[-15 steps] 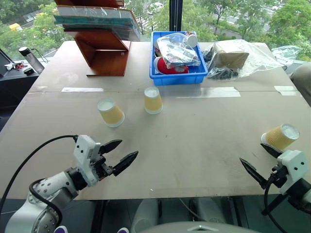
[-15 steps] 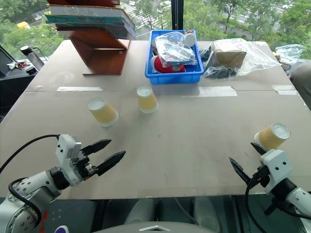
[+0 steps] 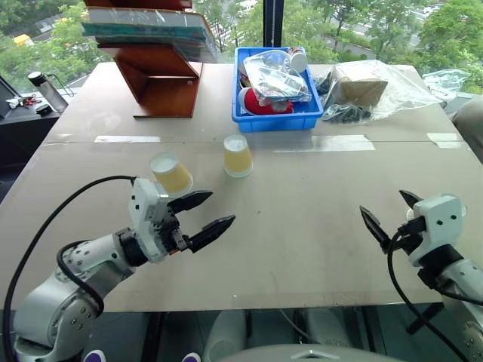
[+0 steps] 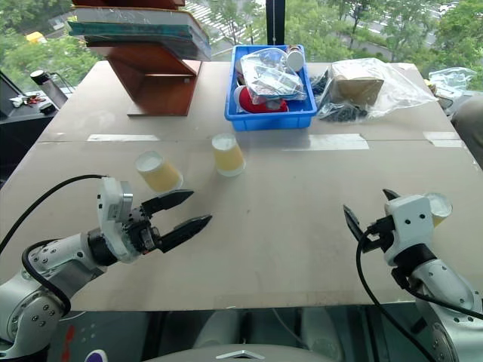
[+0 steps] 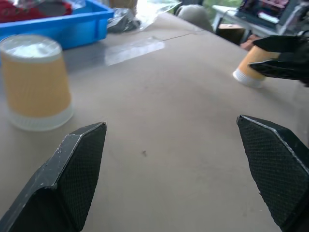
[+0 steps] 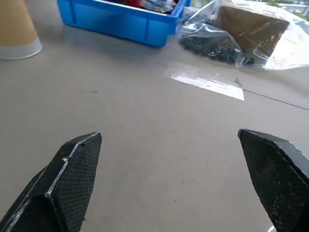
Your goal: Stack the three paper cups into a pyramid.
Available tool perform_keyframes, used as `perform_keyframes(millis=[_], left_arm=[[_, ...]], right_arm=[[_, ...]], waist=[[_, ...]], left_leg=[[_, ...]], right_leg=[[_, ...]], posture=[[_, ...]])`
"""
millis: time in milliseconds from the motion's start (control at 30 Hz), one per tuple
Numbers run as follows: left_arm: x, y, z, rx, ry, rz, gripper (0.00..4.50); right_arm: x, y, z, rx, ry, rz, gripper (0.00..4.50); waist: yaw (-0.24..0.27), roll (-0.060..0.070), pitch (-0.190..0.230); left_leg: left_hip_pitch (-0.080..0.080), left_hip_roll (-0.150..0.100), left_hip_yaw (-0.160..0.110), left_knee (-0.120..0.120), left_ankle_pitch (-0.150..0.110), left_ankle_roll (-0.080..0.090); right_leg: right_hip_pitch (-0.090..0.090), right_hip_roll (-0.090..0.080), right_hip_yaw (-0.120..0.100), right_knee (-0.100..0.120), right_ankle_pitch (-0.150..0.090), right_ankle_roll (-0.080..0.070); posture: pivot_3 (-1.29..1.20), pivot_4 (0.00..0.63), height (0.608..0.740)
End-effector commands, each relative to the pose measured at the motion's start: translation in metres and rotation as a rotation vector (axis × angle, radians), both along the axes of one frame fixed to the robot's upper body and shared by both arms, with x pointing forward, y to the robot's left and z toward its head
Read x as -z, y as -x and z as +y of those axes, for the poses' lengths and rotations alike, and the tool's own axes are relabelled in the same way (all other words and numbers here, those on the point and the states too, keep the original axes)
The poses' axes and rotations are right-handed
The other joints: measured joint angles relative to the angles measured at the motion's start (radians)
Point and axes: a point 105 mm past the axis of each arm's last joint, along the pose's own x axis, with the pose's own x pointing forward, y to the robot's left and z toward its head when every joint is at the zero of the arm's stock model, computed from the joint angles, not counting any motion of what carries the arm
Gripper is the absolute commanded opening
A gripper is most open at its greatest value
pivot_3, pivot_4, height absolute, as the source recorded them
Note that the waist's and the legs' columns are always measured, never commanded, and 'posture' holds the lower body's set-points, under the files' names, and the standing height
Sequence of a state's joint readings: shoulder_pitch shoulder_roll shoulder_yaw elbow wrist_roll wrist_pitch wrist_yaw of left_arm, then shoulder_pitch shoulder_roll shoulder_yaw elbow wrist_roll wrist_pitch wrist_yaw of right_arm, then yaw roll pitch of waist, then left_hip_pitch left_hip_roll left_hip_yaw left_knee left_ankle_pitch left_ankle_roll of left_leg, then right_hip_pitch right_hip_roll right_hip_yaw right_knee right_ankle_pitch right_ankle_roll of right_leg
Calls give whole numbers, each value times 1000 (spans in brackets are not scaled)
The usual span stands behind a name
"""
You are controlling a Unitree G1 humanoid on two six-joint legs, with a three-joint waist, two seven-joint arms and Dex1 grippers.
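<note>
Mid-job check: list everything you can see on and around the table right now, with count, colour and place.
paper cups: three, tan with white rims; two upside down mid-table, one by the right edge, behind the right gripper
blue bin: one, far centre, holding bagged items
clear bags: far right, over a brown parcel
wooden stand: one, brown, far left, books on top
tape strips: along the table seam
table: beige
left gripper: black jaws open
right gripper: black jaws open

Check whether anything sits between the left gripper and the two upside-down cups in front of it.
Nothing visible does. The left gripper hangs open over bare table. The nearest cup stands just beyond its fingertips, the second cup a little farther on, with open board between. The blue bin lies behind both.
</note>
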State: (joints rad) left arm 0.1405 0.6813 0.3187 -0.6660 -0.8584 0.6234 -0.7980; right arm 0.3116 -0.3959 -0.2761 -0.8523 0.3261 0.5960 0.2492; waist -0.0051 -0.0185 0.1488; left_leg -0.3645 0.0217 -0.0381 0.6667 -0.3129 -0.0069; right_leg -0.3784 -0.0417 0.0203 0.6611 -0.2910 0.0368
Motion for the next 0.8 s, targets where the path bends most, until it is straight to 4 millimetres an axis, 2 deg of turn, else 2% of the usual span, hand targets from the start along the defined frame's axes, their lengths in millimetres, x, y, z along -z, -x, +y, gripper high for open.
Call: perform_keyframes(millis=[33, 133, 200, 233, 433, 633, 800], left_arm=[[-15, 19, -17, 233, -32, -76, 4447], [-31, 22, -26, 343, 6, -99, 4447], [-38, 25, -32, 395, 0, -121, 4447], [-40, 26, -34, 408, 2, -123, 4447], [-37, 49, -43, 481, -34, -119, 4447], [-35, 47, -46, 461, -46, -129, 4447], [-31, 39, -43, 412, -51, -137, 4447]], right_arm=[[-12, 18, -38, 266, 58, -68, 4500], [7, 44, -36, 343, 34, -9, 4500], [19, 54, -32, 376, -17, 36, 4500], [22, 55, -32, 395, -51, 46, 4500], [39, 44, -49, 478, -160, 76, 4500], [48, 30, -69, 504, -226, 92, 4500], [42, 25, -78, 525, -214, 70, 4500]], waist=[[9, 1, 0], [18, 2, 0], [16, 3, 0], [-9, 2, -1], [-25, 2, -1], [-6, 4, 0], [-9, 4, 0]], left_leg=[[0, 0, 0, 0, 0, 0], [1, -1, 1, -1, 0, 0], [1, -1, 1, -1, 0, 0], [2, 0, 1, -1, 0, 0], [5, 1, 5, 1, -2, 4], [3, 0, 3, 0, -2, 4], [3, 0, 3, 0, -2, 4]], right_leg=[[0, 0, 0, 0, 0, 0], [0, 0, -2, 0, 0, 0], [0, 0, -2, 1, 0, 0], [0, 1, -1, 1, 0, 0], [1, 2, 4, 2, 0, 1], [0, 2, 4, 1, 0, 0], [0, 2, 3, 1, 0, 0]], posture=[[0, 150, 740], [0, 150, 740], [0, 150, 740], [0, 150, 740], [0, 150, 740], [0, 150, 740], [0, 150, 740]])
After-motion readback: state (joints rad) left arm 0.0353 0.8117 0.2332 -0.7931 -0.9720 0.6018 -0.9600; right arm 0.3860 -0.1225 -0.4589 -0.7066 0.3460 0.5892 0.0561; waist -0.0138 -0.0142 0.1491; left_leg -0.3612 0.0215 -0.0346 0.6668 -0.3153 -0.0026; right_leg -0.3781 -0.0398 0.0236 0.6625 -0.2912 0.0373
